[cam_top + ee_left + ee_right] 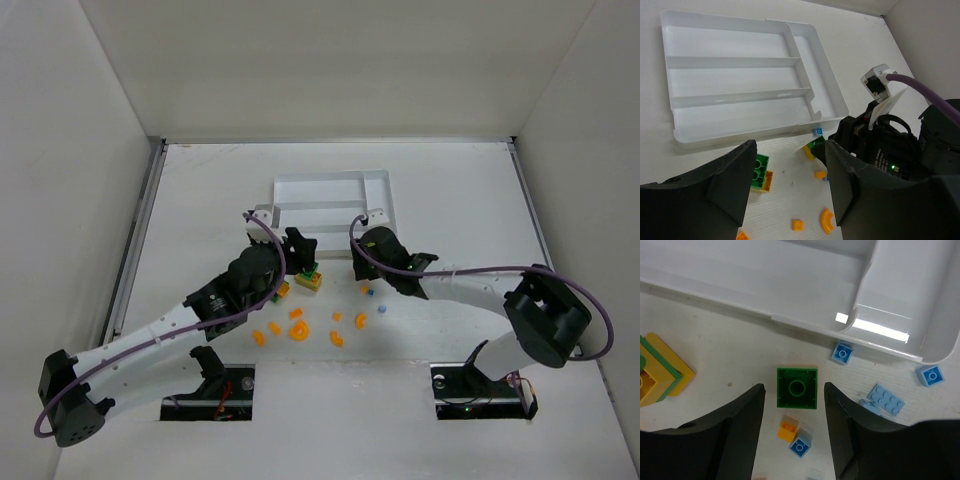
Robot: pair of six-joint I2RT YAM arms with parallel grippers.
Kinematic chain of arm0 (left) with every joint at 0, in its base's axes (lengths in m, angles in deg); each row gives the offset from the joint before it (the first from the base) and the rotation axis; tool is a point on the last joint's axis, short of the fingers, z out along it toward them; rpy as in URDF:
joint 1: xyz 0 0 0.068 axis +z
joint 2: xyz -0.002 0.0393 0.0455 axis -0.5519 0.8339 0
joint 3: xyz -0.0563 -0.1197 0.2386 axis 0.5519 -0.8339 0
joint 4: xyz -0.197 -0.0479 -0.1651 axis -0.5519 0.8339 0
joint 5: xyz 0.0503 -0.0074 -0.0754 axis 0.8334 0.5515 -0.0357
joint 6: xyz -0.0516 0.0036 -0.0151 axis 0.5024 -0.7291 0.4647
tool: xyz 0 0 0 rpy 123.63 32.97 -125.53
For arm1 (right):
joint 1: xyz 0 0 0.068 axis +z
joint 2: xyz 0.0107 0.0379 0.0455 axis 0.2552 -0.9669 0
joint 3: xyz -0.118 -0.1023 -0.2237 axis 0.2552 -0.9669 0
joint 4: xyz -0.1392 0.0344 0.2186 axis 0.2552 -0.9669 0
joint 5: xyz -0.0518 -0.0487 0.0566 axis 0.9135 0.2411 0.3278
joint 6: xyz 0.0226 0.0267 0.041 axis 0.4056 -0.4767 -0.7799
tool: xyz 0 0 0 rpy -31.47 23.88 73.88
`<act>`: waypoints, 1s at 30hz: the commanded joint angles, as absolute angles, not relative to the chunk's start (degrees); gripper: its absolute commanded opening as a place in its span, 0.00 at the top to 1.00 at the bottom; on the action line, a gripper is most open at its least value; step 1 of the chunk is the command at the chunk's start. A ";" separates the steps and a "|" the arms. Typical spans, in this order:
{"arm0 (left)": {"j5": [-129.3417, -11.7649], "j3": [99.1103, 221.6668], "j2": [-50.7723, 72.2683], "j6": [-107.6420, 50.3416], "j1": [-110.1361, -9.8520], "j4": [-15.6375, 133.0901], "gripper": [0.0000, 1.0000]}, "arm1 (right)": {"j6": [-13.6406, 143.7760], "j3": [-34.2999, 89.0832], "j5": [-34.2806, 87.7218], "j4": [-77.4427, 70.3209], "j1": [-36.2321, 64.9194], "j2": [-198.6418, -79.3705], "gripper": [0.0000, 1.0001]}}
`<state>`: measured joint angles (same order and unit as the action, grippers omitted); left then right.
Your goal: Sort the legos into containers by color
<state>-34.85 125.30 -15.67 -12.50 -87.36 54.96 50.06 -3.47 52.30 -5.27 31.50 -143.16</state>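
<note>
The white tray (330, 200) lies at the table's middle back; its slots show empty in the left wrist view (740, 75). My right gripper (792, 387) is open, and a dark green brick (797, 388) lies upturned on the table between its fingers, with a gap on each side. My left gripper (790, 185) is open and empty above the table. A green-and-yellow stack (760, 172) lies by its left finger (725, 185). In the top view both grippers, left (300, 250) and right (365, 245), sit just in front of the tray, near that stack (308, 278).
Pale blue pieces (842, 353) (930, 375) (887, 399) lie along the tray's front wall (805, 325). A small orange bit (787, 430) touches a blue one (801, 446). Several orange curved bits (298, 330) lie scattered in front of the grippers. Side walls enclose the table.
</note>
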 commanded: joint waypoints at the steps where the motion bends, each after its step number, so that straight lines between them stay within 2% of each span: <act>1: -34.69 125.66 -15.70 -12.46 -86.80 51.95 0.46 | 49.91 -0.87 51.94 -5.42 32.19 -143.96 0.44; 7: -34.87 124.96 -15.79 -11.67 -86.10 51.25 0.46 | 49.82 0.01 52.64 -6.31 32.19 -145.72 0.45; 11: -35.05 123.64 -16.67 -11.05 -86.18 50.29 0.46 | 49.82 0.27 53.08 -6.48 32.19 -146.43 0.57; 14: -35.13 123.90 -16.84 -10.61 -85.57 50.98 0.46 | 48.95 0.36 53.17 -6.48 31.75 -146.52 0.72; 16: -35.13 123.03 -17.72 -10.26 -85.74 50.38 0.46 | 48.77 -0.34 53.08 -5.96 31.67 -144.95 0.76; 19: -35.66 122.76 -18.25 -9.03 -85.31 49.84 0.45 | 46.93 -2.09 51.42 -3.33 30.70 -139.86 0.78; 25: -41.80 121.62 -19.75 -1.31 -82.50 45.02 0.44 | 38.50 -4.82 37.46 6.34 25.52 -128.34 0.77; 30: -49.45 119.69 -18.87 10.19 -79.68 36.77 0.44 | 28.66 -4.21 26.82 16.35 21.74 -126.83 0.76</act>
